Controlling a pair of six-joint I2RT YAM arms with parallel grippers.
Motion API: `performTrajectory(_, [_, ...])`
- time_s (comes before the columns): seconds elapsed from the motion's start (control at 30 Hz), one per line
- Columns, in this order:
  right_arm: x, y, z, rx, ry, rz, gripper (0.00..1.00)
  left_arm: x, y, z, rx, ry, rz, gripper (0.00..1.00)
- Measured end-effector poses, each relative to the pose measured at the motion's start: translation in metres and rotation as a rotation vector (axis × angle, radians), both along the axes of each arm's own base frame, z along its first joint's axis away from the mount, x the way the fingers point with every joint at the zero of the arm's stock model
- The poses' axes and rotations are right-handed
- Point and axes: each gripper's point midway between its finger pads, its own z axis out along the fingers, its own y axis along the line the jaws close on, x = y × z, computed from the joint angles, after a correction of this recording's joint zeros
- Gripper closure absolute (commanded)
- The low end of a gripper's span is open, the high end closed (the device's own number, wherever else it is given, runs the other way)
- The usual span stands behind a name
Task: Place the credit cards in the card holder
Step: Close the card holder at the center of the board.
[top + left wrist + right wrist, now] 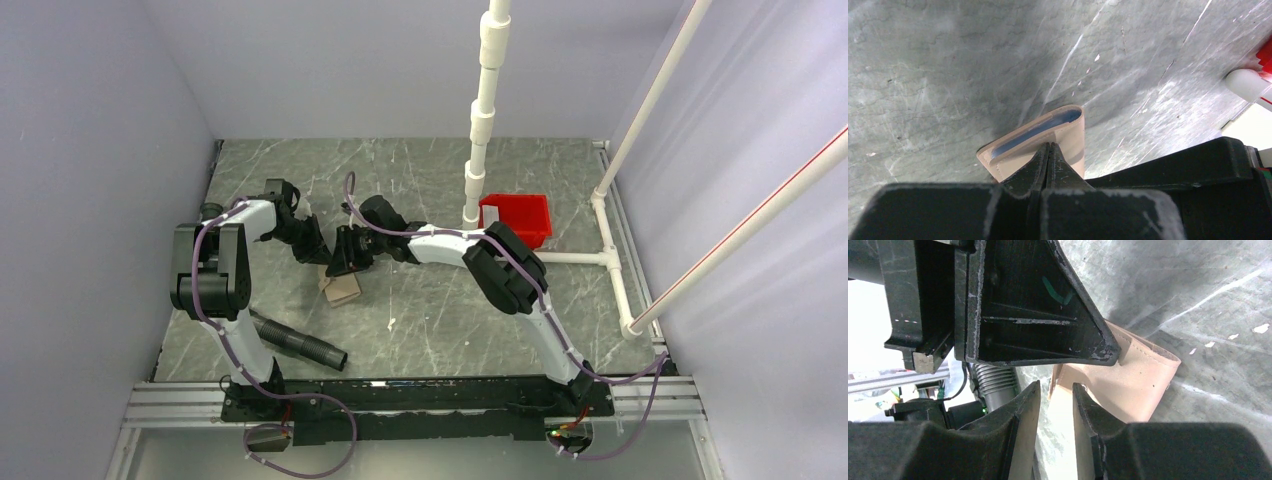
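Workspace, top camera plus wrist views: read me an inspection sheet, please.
Surface: grey marbled tabletop, scuffed.
Job's things: card holder held partly open, bluish lining showing; credit cards not clearly seen.
Clutter: black ribbed hose; red tray.
Hands: left hand shut on card holder's flap; right hand open, close to it.
Cables: purple cables along both arms.
Surroundings: white pipe frame, pale walls.

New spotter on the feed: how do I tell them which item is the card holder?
On the grey marbled table, look left of the white pole to where the two arms' tips meet. At that spot is the card holder, pinched by the left gripper. It is the only small tan fold-over piece, bluish inside, unlike the red bin or black ribbed tube.
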Motion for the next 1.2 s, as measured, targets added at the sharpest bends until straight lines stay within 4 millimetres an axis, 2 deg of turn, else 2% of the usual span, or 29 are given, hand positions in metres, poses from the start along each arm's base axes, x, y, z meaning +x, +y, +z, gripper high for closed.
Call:
performTrajectory(0.17, [-0.001, -0.001, -0.002, -0.008, 0.005, 0.000, 0.75, 0.000, 0.000, 0.000, 0.000, 0.000, -0.001, 1.00])
performTrajectory(0.47, [-0.007, 0.004, 0.001, -0.008, 0.007, 0.016, 0.78, 0.000, 0.000, 0.000, 0.000, -0.002, -0.003, 1.00])
performTrajectory(0.8, [-0.014, 0.007, 0.004, -0.001, 0.009, 0.036, 0.88, 0.000, 0.000, 0.000, 0.000, -0.002, -0.003, 1.00])
performTrajectory(0.93, [-0.014, 0.008, 0.005, -0.001, 0.009, 0.037, 0.82, 0.000, 0.000, 0.000, 0.000, -0.002, -0.003, 1.00])
performTrajectory(1.2, [-0.013, 0.009, 0.007, 0.000, 0.004, 0.040, 0.81, 0.000, 0.000, 0.000, 0.000, -0.002, -0.003, 1.00])
